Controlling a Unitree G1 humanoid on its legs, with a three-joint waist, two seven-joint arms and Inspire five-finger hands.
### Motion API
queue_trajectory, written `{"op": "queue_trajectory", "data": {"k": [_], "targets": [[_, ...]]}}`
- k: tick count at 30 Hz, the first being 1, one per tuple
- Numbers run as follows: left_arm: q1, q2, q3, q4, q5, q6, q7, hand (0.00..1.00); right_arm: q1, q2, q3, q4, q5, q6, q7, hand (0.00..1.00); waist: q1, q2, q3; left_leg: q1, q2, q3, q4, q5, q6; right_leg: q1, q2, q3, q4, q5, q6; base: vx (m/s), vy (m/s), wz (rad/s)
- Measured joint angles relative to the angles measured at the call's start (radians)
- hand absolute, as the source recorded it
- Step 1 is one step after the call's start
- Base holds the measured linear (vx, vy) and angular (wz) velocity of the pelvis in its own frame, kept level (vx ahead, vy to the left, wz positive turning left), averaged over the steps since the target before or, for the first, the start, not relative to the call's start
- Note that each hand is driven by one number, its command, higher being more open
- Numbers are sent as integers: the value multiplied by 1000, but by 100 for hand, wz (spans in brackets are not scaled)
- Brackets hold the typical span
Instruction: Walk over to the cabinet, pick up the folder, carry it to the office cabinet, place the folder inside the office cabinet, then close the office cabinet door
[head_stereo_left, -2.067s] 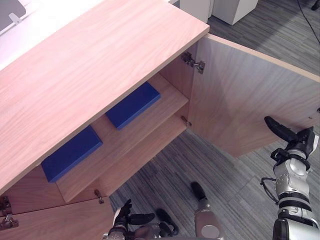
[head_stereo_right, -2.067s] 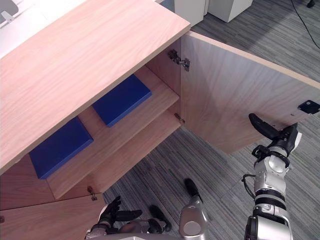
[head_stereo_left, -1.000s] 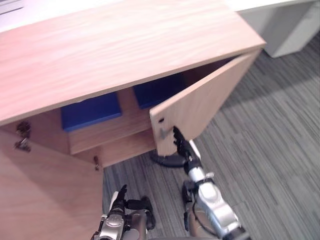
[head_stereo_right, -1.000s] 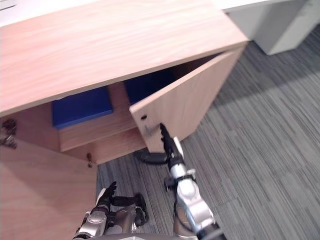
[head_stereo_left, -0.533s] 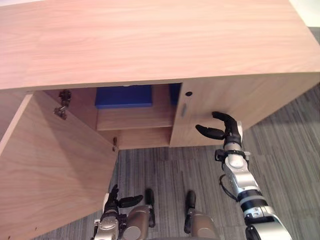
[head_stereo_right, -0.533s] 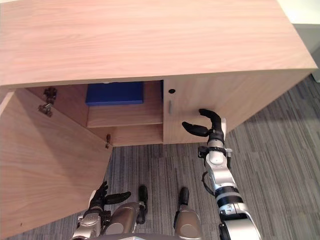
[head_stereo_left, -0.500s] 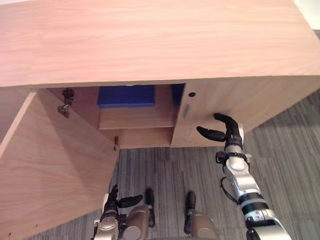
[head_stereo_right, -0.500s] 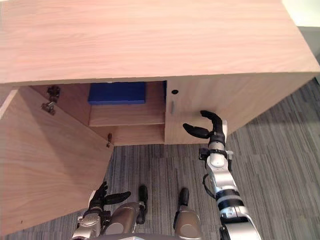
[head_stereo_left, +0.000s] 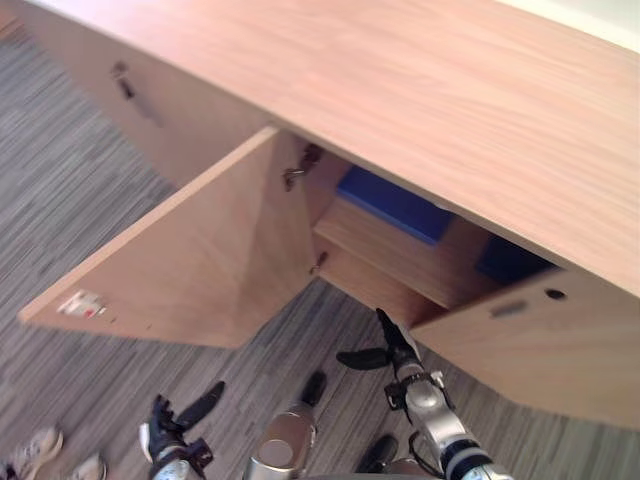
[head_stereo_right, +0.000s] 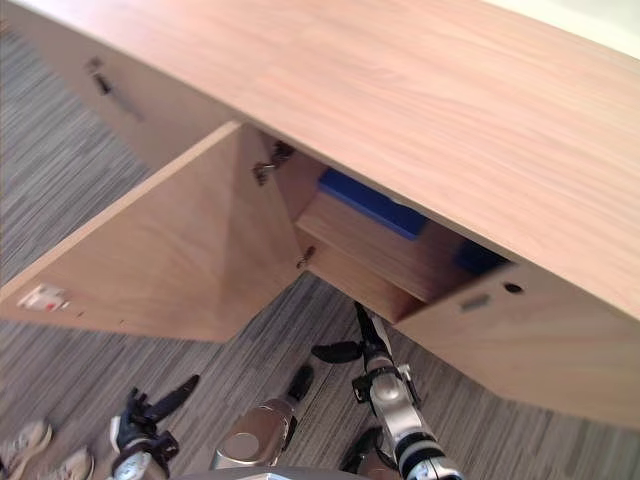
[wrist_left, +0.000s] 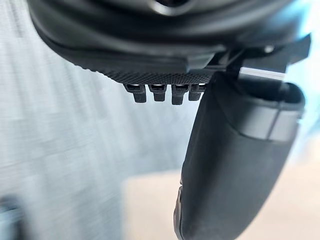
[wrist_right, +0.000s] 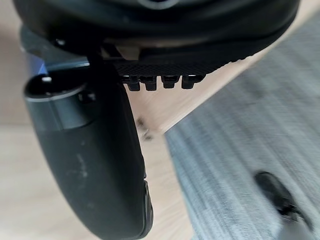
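The right hand (head_stereo_left: 392, 348) is at lower centre of the frame, fingers straight, thumb spread, holding nothing, just beside the edge of the closed right door (head_stereo_left: 540, 345). The left hand (head_stereo_left: 165, 420) hangs at lower left, fingers relaxed and empty. The blue folder (head_stereo_left: 395, 205) lies on a shelf inside the office cabinet (head_stereo_left: 450, 90), right of centre. The left door (head_stereo_left: 200, 260) stands wide open.

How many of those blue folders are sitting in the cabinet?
2. One blue folder lies on the shelf in the open left half. The other folder sits further right, partly hidden by the right door. More could be hidden behind it.
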Motion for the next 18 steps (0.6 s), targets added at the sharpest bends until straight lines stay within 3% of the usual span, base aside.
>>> {"op": "queue_trajectory", "data": {"k": [6,10,18], "targets": [[9,61,53,-233,-25,-65,25,100,-29,-12,0,17,3,-14,-15,100,20,6,-3,3,-19,-86,-81,64,-11,2,-9,-19,18,-63,18,-67,-33,49],[-16,137,53,-256,-24,-73,21,100,21,-23,0,33,10,-12,-8,100,17,10,-6,14,-4,-100,-127,86,-16,-7,-4,-17,32,-75,28,-80,-29,12],[-66,242,5,-332,40,-84,10,100,142,-71,-67,12,21,-13,13,100,-24,9,-19,18,23,-82,-148,108,-15,-32,12,29,46,-75,28,-65,-18,-11]]}}
